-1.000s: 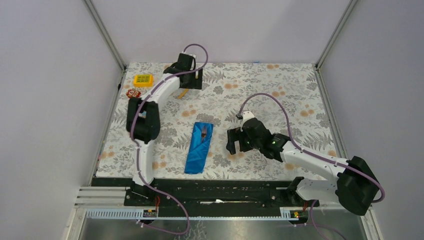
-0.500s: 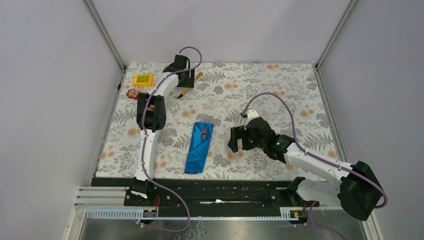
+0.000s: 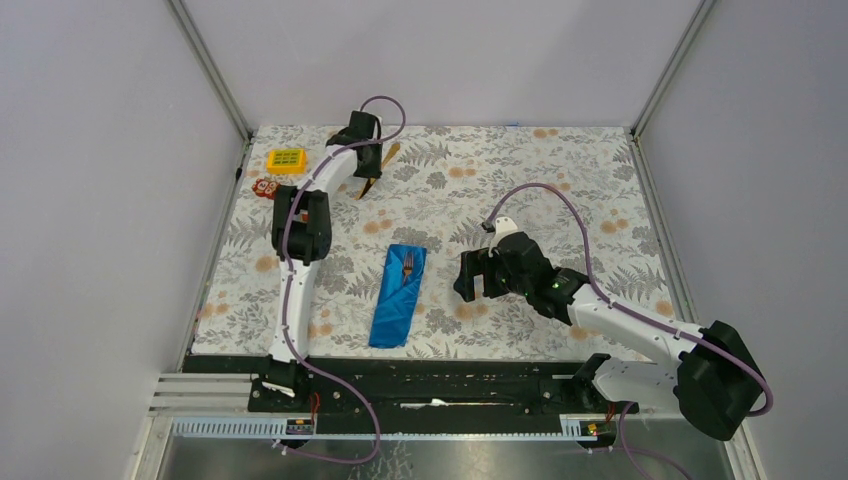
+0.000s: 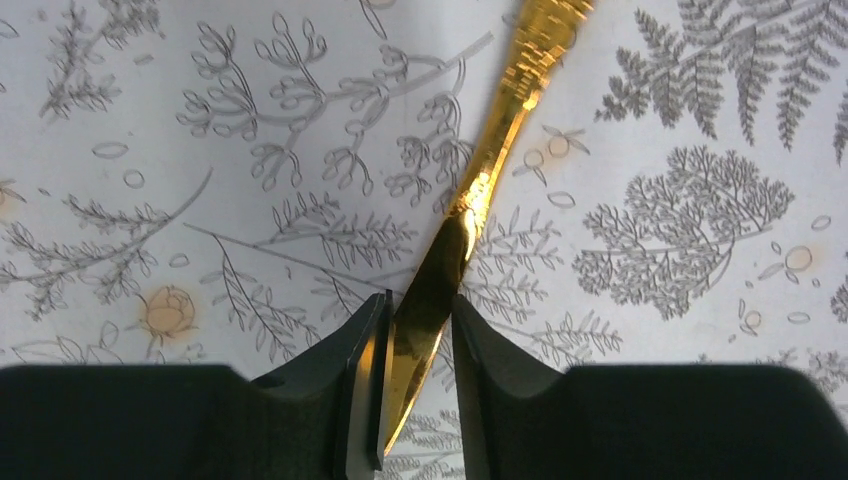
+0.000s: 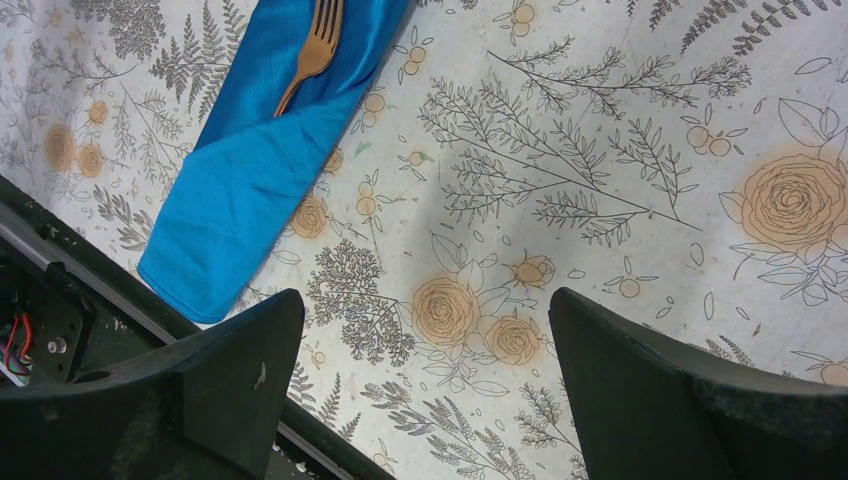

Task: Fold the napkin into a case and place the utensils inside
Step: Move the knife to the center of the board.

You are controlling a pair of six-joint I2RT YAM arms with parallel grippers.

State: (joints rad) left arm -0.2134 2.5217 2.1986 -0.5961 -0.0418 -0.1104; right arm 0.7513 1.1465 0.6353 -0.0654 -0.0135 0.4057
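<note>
Pinching the golden metal knife [image 4: 500,130] between both fingers: left gripper [image 4: 420,300]. Spread wide, nothing between its fingers: right gripper [image 5: 425,300]; case [image 5: 240,190] beyond its left finger.

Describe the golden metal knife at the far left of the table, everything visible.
The knife is a slim, flat, golden metal utensil, glossy, tapering to a point at its blade end. It runs slanted over the floral table cover, far from the blue case. The left gripper pinches its pointed end from both sides; whether it is lifted cannot be told.
</note>
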